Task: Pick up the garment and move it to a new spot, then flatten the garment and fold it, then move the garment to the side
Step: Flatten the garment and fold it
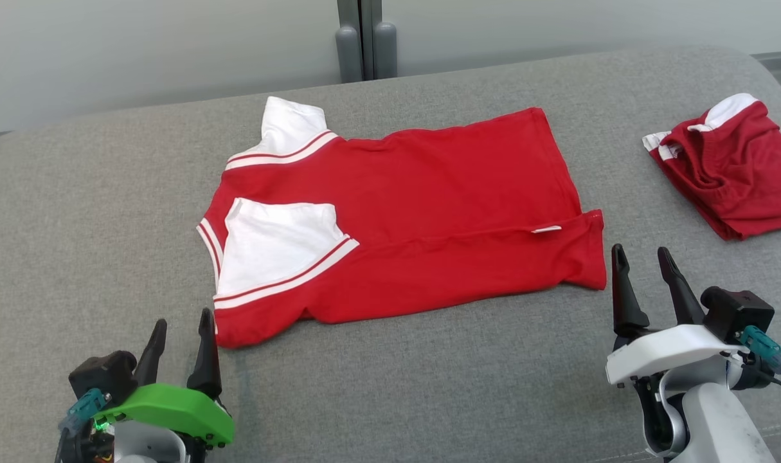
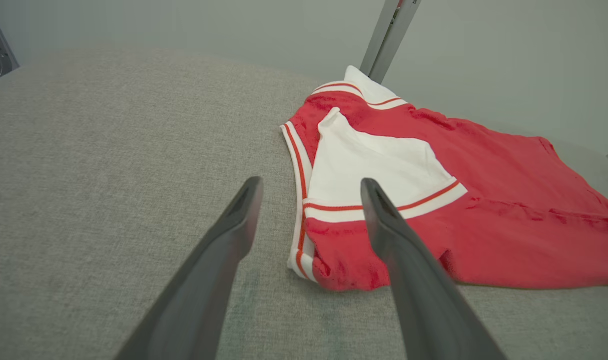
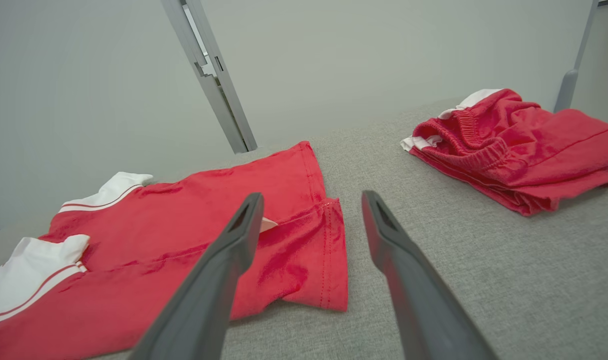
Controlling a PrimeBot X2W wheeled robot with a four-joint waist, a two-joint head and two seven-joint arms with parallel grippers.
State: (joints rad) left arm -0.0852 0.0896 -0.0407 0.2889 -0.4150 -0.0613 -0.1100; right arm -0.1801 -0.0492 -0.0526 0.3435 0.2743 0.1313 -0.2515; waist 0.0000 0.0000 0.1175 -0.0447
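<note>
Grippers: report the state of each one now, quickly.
Left gripper: open, holding nothing, near the red shirt at its sleeve end.
Right gripper: open, holding nothing, near the shirt's hem.

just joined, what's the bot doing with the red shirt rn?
Nothing is gripped. The red T-shirt lies on the grey padded surface, its near long edge folded over and one white sleeve tucked onto the body. The left hand is open beside the sleeve-end corner and the right hand is open beside the hem corner, neither holding the cloth. Folded red shorts sit apart on the robot's right.
</note>
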